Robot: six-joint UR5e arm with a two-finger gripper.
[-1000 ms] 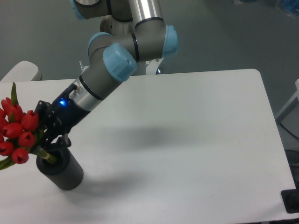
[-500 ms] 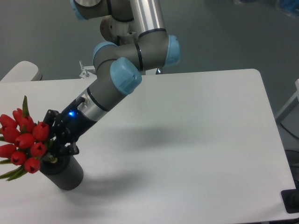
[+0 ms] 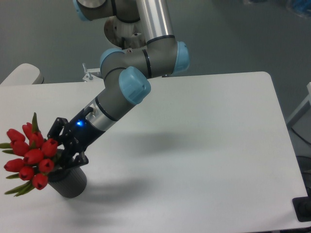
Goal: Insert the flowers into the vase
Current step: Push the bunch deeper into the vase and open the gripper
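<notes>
The fixed camera shows the vase [image 3: 68, 180] at the near left of the white table [image 3: 204, 145], but its round mouth is hidden behind the tulip bunch [image 3: 32, 156] and the gripper [image 3: 68, 151], so it cannot be told how far the stems reach inside. The stems themselves are mostly covered; green leaf tips poke out at the top and down the left. The arm's upper part is cut off by the top edge.

Against the picture from half a second ago, the red buds sit a little further right and lower, closer over the vase top, and the bunch leans out to the left of it. The arm's wrist has come down with it, its blue light nearer the vase.

The gripper's black fingers are clamped on the tulip bunch just below the buds, right above the vase's rim; whether they touch the rim is unclear.
</notes>
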